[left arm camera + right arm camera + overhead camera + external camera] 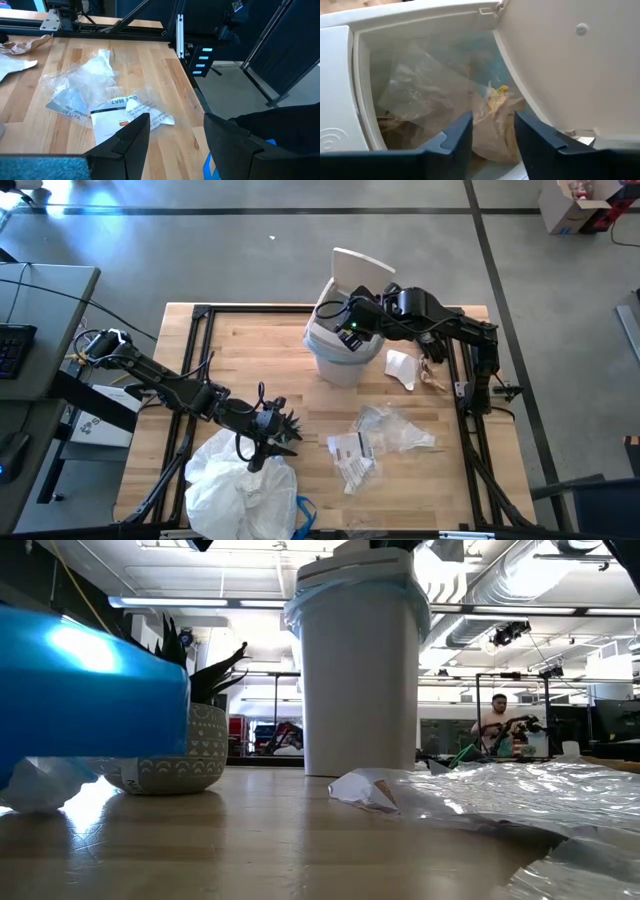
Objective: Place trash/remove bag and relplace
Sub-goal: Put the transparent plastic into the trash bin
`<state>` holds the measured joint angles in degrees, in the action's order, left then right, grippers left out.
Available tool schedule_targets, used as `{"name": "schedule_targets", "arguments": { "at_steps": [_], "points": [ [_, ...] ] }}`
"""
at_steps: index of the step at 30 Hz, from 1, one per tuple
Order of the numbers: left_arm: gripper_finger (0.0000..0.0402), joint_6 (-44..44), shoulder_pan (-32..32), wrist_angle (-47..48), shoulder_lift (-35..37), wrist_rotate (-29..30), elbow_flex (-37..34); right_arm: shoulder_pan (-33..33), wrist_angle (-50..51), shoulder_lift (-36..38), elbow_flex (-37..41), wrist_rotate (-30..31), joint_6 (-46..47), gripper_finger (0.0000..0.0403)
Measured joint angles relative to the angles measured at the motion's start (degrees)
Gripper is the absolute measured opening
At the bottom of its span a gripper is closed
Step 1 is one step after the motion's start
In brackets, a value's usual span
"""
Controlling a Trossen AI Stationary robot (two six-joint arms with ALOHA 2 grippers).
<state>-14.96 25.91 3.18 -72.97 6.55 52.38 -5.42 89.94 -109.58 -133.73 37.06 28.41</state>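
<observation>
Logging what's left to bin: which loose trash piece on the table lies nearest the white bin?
The white paper scrap, lying just right of the white bin. The clear plastic wrappers lie farther toward the table's front.

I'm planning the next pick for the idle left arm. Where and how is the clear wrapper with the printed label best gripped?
Grip the clear wrapper at its raised, crinkled edge beside the printed label, coming straight down from above. It lies flat on the table, so a side approach would likely just push it. The open left gripper already sits close beside it.

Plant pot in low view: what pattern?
Pale pot with a band of semicircle arches; low view shows it best.
</observation>
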Motion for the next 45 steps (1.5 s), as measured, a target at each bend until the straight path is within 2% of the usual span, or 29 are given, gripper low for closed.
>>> {"name": "schedule_targets", "arguments": {
  "at_steps": [4,10,15,22,28,33,38,45],
  "points": [
    [0.0170,-0.04,0.00,0.00,0.00,0.00,0.00,1.32,-0.31,0.13,-0.12,1.89,1.21,0.0146],
    [0.0170,-0.01,0.00,-0.01,0.00,0.00,0.00,6.66,-2.14,1.11,-1.09,1.79,0.09,0.0142],
    [0.0170,0.02,0.01,0.18,0.00,0.00,0.00,14.59,-1.16,1.59,-1.18,-1.57,3.83,0.0139],
    [0.0170,0.02,0.01,1.14,0.00,0.02,0.00,28.28,-1.20,1.60,1.88,-6.12,15.06,0.0139],
    [0.0170,0.04,0.00,1.27,-0.40,0.40,0.00,36.83,-8.68,1.57,17.40,-11.35,25.42,0.0139],
    [0.0170,1.48,0.00,-0.22,-2.21,0.78,0.02,40.41,-26.95,1.42,34.63,-16.73,29.31,0.0139],
    [0.0170,1.71,0.00,-3.91,-4.17,-0.06,0.02,41.42,-46.03,1.40,48.99,-19.58,32.01,0.0139],
    [0.0170,1.51,-0.76,-3.99,-6.05,-0.15,0.02,41.78,-56.41,1.40,59.28,-21.13,33.55,0.0139]
  ]
}}
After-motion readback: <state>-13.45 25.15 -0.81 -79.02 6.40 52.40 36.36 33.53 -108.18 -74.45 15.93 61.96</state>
